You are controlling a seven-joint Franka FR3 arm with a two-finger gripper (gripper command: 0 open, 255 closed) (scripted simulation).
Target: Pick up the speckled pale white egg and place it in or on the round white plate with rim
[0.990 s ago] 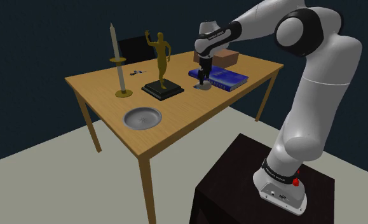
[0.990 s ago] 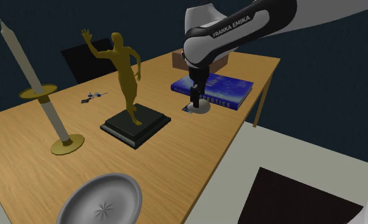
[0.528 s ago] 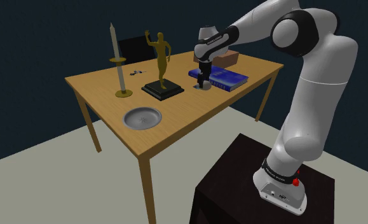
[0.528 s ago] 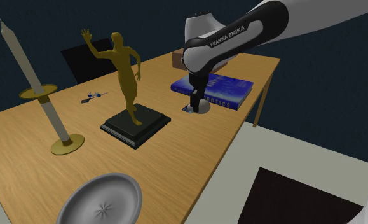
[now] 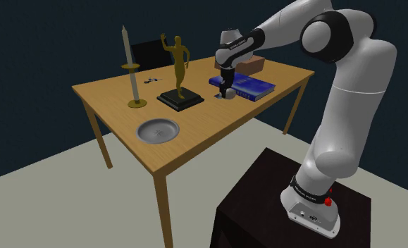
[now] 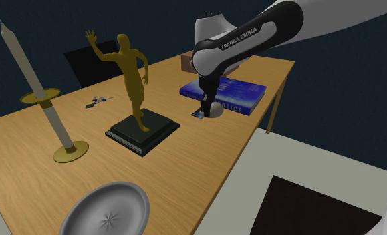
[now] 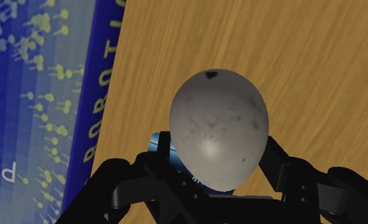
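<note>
Hand (image 7: 217, 147) clasps speckled egg (image 7: 218, 118) just beside blue book (image 7: 39, 95).

In the shoulder view, a wooden desk (image 5: 202, 130) on four legs carries a golden statue (image 5: 179, 67) on a black base near its middle. From that base, a grey plate (image 5: 158, 130) lies at 7 o'clock, a tall candlestick (image 5: 132, 77) stands at 9, a small dark item (image 5: 151, 79) at 10, a blue book (image 5: 246, 87) at 3 and a brown box (image 5: 251, 65) at 2.
</note>
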